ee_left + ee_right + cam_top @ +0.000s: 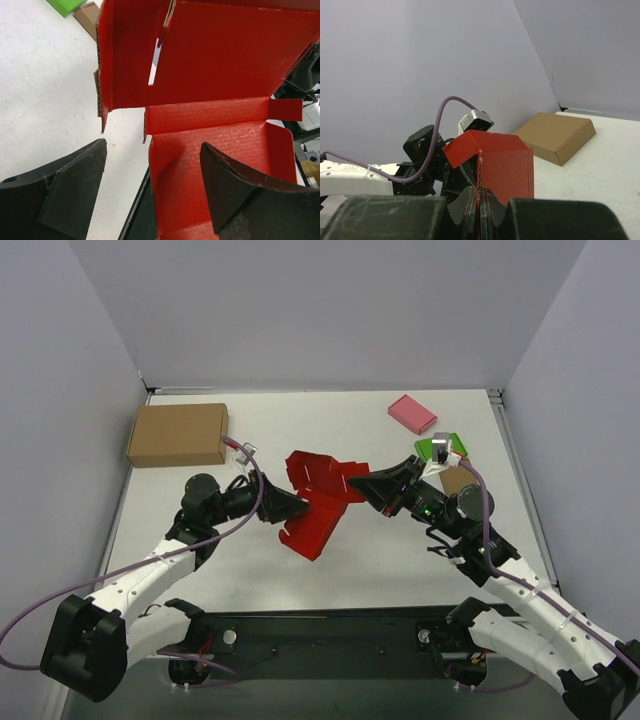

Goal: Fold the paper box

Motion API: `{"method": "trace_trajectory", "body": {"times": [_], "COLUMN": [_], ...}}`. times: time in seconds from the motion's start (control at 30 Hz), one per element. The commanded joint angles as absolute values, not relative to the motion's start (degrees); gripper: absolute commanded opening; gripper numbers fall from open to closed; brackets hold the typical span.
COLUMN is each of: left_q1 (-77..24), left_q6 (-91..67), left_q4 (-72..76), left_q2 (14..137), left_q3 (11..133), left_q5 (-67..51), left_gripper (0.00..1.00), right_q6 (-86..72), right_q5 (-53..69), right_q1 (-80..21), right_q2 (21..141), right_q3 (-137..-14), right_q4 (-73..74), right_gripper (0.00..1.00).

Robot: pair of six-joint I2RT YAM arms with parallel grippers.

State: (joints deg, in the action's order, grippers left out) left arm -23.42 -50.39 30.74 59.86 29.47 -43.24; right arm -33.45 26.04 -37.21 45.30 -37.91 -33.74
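Note:
The red paper box (318, 504) is partly unfolded in the air above the middle of the table, with its flaps standing up. My right gripper (366, 485) is shut on the thin edge of a raised red flap (506, 161), which sits pinched between its jaws (480, 206). My left gripper (292, 508) is at the box's left side. In the left wrist view it (152, 187) stands open, straddling the edge of a red panel (220, 75). One finger (75, 195) is over the table and the other (235, 192) over the panel's inner face. Neither visibly presses on the cardboard.
A large brown carton (178, 434) lies at the back left and shows in the right wrist view as well (555, 136). A pink flat box (412, 413) and a green flat box (440, 448) lie at the back right, behind the right arm. Grey walls enclose the table.

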Motion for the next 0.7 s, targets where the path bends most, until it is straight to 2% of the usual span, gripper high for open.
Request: {"method": "trace_trajectory", "body": {"times": [0.0,0.17,0.4,0.47,0.57,0.6,0.67], "left_q1": [-24.96,-25.49,-26.10,-26.10,-26.10,-26.10,-26.10], "left_q6": [-51.59,-54.05,-56.60,-56.69,-56.16,-55.90,-55.37], "left_q4": [37.09,41.30,46.31,46.84,47.02,47.11,47.11], "left_q2": [61.26,63.62,66.35,66.79,66.97,66.89,66.19], "left_q3": [30.41,29.71,29.62,29.79,29.97,29.80,29.18], "left_q5": [-41.31,-41.39,-41.57,-41.57,-41.84,-41.75,-41.66], "left_gripper": [0.82,0.70,0.59,0.46,0.36,0.26,0.17], "right_q6": [-33.93,-34.01,-33.84,-33.92,-33.84,-33.40,-32.61], "right_q5": [27.69,27.60,27.77,27.77,27.86,27.43,26.72], "right_q1": [-37.79,-37.79,-37.88,-37.88,-37.97,-37.97,-37.88], "right_q2": [43.86,43.42,43.24,43.33,43.59,43.51,43.51], "right_q3": [-38.76,-38.58,-38.50,-38.50,-38.50,-38.50,-38.41], "right_q4": [-39.81,-39.64,-39.29,-39.20,-39.03,-38.76,-37.01], "right_gripper": [0.00,0.00,0.00,0.00,0.00,0.00,0.00]}}
